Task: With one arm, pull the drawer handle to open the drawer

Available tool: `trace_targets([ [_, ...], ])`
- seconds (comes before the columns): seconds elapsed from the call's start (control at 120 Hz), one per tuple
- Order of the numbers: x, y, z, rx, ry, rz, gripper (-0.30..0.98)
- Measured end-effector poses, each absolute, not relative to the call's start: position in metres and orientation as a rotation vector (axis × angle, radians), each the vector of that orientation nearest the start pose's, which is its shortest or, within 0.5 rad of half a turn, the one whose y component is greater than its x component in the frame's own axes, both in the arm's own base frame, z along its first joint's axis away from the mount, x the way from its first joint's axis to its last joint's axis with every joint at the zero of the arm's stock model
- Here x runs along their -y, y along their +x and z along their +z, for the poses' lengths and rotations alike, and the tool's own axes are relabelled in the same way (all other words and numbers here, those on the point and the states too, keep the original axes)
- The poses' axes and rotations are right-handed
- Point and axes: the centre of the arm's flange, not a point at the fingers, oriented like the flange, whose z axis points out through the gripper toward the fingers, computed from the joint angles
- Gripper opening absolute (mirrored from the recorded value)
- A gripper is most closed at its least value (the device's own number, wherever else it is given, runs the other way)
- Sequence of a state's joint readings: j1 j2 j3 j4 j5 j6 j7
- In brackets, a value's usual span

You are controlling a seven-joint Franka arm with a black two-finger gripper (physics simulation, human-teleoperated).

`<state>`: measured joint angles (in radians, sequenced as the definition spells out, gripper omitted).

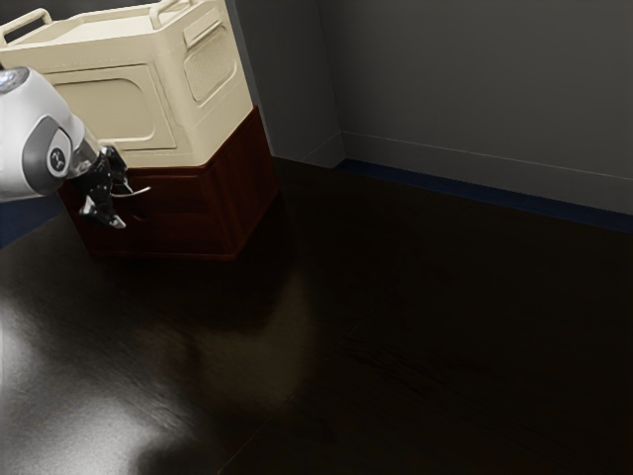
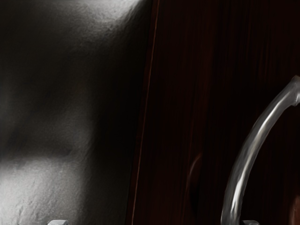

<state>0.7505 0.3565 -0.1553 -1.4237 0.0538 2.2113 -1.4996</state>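
Dark glossy table (image 1: 396,327), widest thing in exterior view. Big cream box (image 1: 227,119) with raised handles, resting on dark red-brown wooden cabinet (image 1: 253,188); contents of box hidden. Cabinet's drawer (image 1: 188,220) looks flush, inside hidden. Black gripper (image 1: 121,203) at drawer front, open, fingers spread apart, gripping nothing. Curved metal drawer handle (image 2: 249,152) on cabinet front, lower-edge part near one fingertip (image 2: 251,222); can't tell whether touching.
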Motion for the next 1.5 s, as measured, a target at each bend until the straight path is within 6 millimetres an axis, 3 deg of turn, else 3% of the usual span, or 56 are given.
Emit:
trace_targets([
  [0.358,-0.405,0.565,0.549,-2.516,1.429,0.573,0.2],
  [0.625,-0.401,0.551,0.549,-2.54,1.42,0.562,0.13],
  [1.008,-0.388,0.536,0.554,-2.552,1.427,0.553,0.11],
  [1.5,-0.376,0.514,0.554,-2.57,1.419,0.552,0.18],
])
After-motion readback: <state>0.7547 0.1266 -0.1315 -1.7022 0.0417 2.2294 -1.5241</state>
